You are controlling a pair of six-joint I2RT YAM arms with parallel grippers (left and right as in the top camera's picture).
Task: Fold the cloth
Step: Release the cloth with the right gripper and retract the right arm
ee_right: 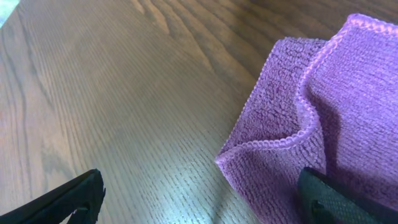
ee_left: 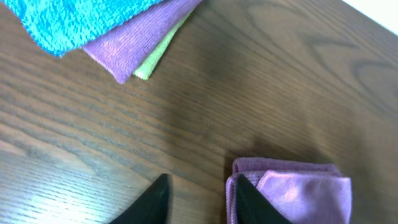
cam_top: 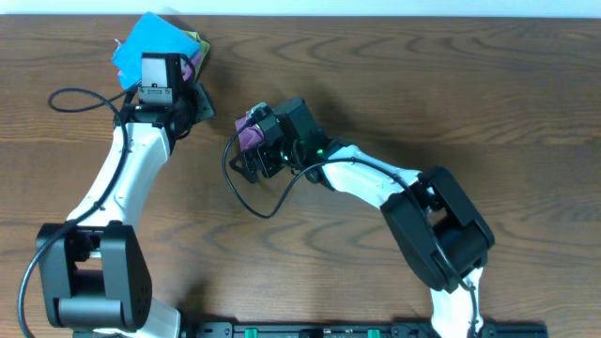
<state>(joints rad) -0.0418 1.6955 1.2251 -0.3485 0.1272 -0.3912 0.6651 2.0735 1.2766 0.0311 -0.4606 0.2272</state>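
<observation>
Overhead: purple cloth (cam_top: pixel 249 133), folded small, lies mid-table (cam_top: pixel 451 84), partly under the right gripper (cam_top: pixel 254 152). A stack of cloths (cam_top: pixel 155 42), blue on top, lies at the far edge, just beside the left gripper (cam_top: pixel 194 101).

Left wrist: left gripper spread, empty; one finger (ee_left: pixel 255 205) overlaps the purple cloth's edge.

Right wrist: right gripper spread wide, clasping nothing; one finger (ee_right: pixel 342 199) over the purple cloth.

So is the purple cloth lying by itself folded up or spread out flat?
Folded. The purple cloth is a small uneven bundle, with one layer lying on top of another and its stitched edges out of line.
</observation>
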